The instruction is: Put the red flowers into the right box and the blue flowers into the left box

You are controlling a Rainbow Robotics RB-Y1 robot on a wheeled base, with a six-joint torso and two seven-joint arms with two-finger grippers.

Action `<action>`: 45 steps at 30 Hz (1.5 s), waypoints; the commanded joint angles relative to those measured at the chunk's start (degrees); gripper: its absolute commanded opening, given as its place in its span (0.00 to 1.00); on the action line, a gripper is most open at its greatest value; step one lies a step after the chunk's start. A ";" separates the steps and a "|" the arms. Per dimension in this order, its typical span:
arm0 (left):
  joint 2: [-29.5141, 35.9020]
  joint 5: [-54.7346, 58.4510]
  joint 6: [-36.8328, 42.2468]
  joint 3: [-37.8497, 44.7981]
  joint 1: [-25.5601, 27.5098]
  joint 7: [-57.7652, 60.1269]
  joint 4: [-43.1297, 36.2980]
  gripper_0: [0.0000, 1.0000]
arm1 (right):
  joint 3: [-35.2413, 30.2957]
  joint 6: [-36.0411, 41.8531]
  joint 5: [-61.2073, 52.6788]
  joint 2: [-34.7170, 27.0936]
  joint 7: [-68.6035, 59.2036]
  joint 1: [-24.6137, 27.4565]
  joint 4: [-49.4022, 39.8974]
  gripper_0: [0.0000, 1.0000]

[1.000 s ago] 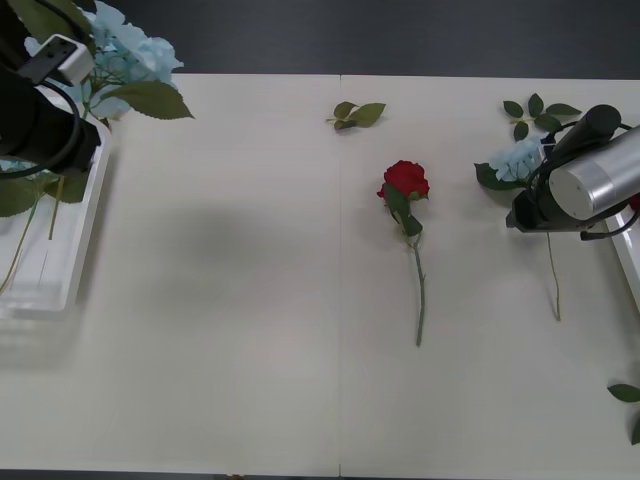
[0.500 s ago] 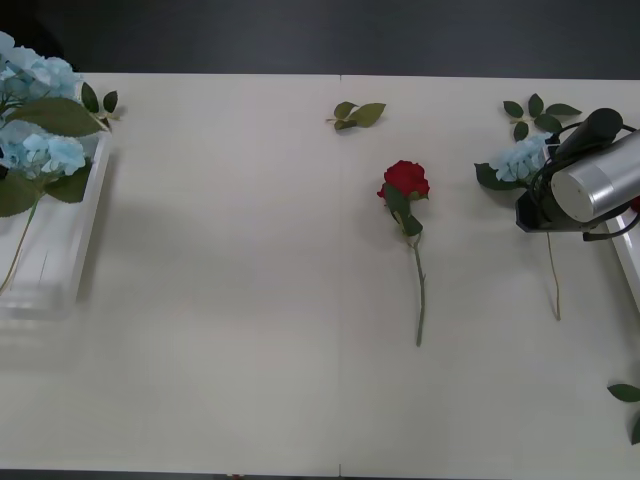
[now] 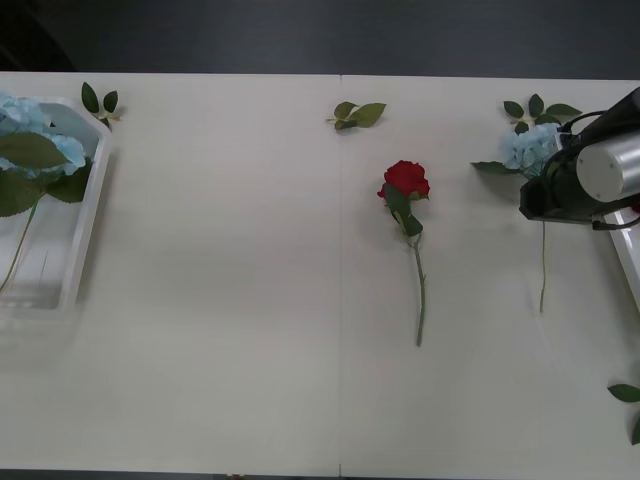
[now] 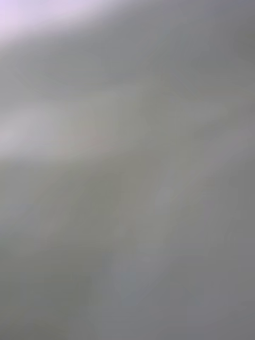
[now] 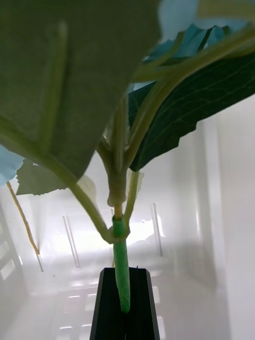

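One red flower (image 3: 406,180) lies mid-table, its stem pointing toward me. The left box (image 3: 85,230) at the left edge holds blue flowers (image 3: 40,150). In the left wrist view my left gripper (image 5: 123,308) is shut on a blue flower's green stem (image 5: 121,265), just above the left box's ribbed floor (image 5: 175,223), with big leaves overhead. Another blue flower (image 3: 527,148) sits at the right, its stem running under my right gripper (image 3: 545,205), which is shut on it; the wrist covers the fingers. A sliver of the right box (image 3: 628,262) shows at the right edge.
Loose leaf sprigs lie at the back centre (image 3: 358,114), back right (image 3: 538,108), by the left box's far corner (image 3: 98,100) and at the near right edge (image 3: 628,393). Wide bare table spreads between the left box and the red flower.
The left arm has left the front view and the blue flower heads have sunk into the left box. The right arm barely moved as its gripper shut; the blue flower shifted only slightly.
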 commanded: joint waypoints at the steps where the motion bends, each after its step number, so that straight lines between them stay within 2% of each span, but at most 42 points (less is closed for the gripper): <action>1: 2.18 -2.14 -5.64 -2.75 -0.53 -0.31 3.27 0.00 | -3.97 -0.20 -8.91 -6.11 13.78 -0.36 -1.30 0.00; 8: 2.27 -3.81 -13.90 -6.26 -0.53 -0.13 8.71 0.00 | -7.39 -1.34 -26.32 -10.42 29.86 -0.44 -2.00 0.00; 11: 2.18 -4.52 -15.22 -7.32 -0.53 0.04 9.24 0.00 | -7.39 -2.48 -37.39 -11.38 35.58 -0.36 -2.53 0.00; 12: 2.18 -4.61 -15.22 -7.32 -0.53 0.04 9.24 0.19 | -7.39 -2.48 -41.70 -11.74 38.12 -0.09 -2.53 0.00; 13: 2.18 -4.52 -15.22 -7.32 -0.53 0.04 9.24 0.33 | -7.39 -2.84 -43.89 -11.91 39.71 0.17 -2.53 0.00; 14: 2.27 -4.52 -15.22 -7.32 -0.53 -0.04 9.24 0.60 | -7.39 -3.54 -48.20 -12.35 43.31 0.70 -2.79 0.00; 15: 2.18 -4.25 -15.22 -7.32 -0.53 -0.13 9.24 0.74 | -7.48 -3.98 -51.19 -12.62 46.21 1.05 -3.05 0.00; 16: 2.27 -3.99 -15.22 -7.32 -0.53 -0.22 9.24 0.86 | -7.39 -4.59 -54.97 -12.70 49.81 1.66 -3.32 0.00; 18: 2.27 -3.64 -15.05 -7.14 -0.53 -0.66 8.63 0.93 | -7.48 -5.65 -61.65 -12.70 55.88 2.89 -3.93 0.00; 23: 2.27 -2.76 -9.95 -2.92 -0.53 -2.68 4.85 1.00 | -7.48 -10.31 -72.11 -12.70 65.02 6.41 -9.03 0.00; 31: 2.18 -0.47 3.24 7.01 -0.71 -6.55 -5.08 1.00 | -7.57 -22.61 -81.25 -10.15 73.19 11.33 -23.80 0.00; 38: 2.18 9.46 10.62 10.44 -0.71 -7.51 -11.32 1.00 | -7.57 -28.59 -81.25 -2.42 74.95 11.68 -31.18 0.00; 45: 2.10 26.33 10.88 8.42 -0.71 -9.45 -11.24 1.00 | -7.48 -32.37 -78.26 7.16 75.48 11.68 -32.41 0.00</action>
